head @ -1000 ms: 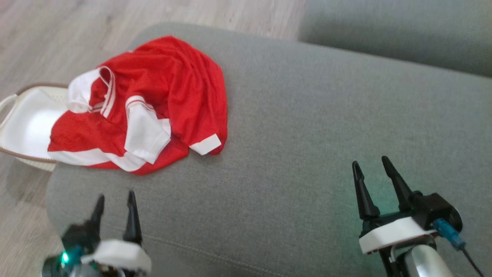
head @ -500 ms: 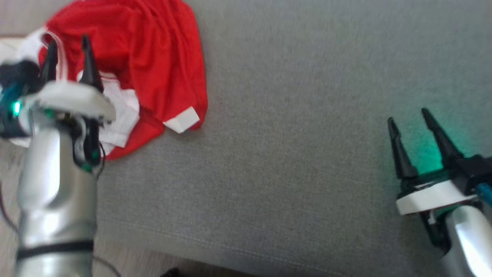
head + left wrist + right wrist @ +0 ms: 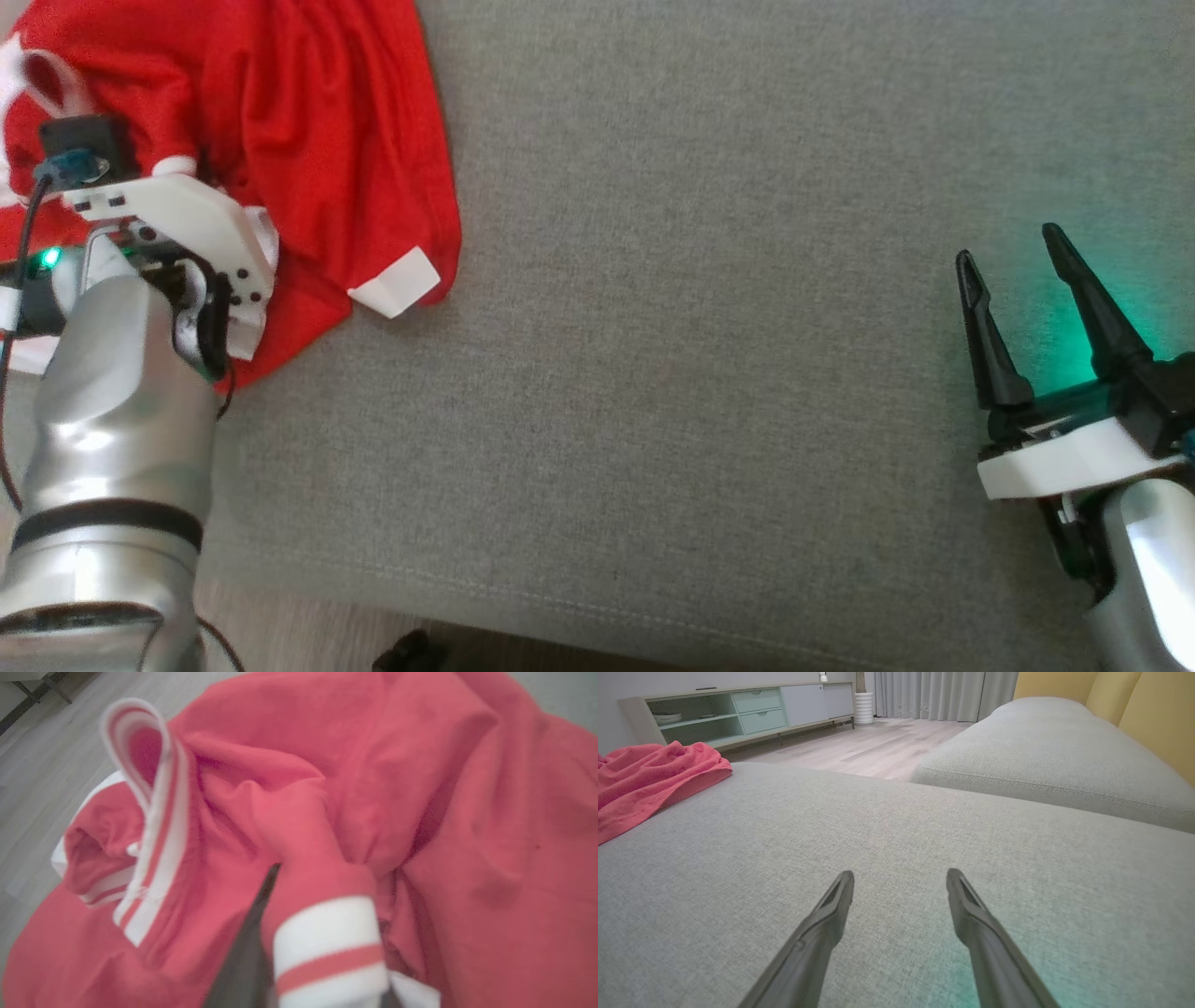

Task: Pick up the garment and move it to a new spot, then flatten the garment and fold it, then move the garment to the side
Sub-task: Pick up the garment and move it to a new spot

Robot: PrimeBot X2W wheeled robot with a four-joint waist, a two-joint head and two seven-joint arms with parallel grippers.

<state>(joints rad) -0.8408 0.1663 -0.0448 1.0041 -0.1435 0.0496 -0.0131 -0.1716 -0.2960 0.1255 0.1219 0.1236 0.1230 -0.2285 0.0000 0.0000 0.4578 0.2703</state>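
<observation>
L claw (image 3: pixel 322 891), wide 1 s ago, now pinches cuff (image 3: pixel 327 933) of crumpled red-white jersey (image 3: pixel 327 112); R claw (image 3: pixel 1008 243) wide. Wrist cam shows pinch, head cam blocked by wrist.

We can read no text, label, brand, number or sign in any of the views. The left wrist view of the red fabric garment with white striped cuffs (image 3: pixel 467 812) is soft and blurred, so small print on it, if there is any, may be too fine for us to make out.
</observation>
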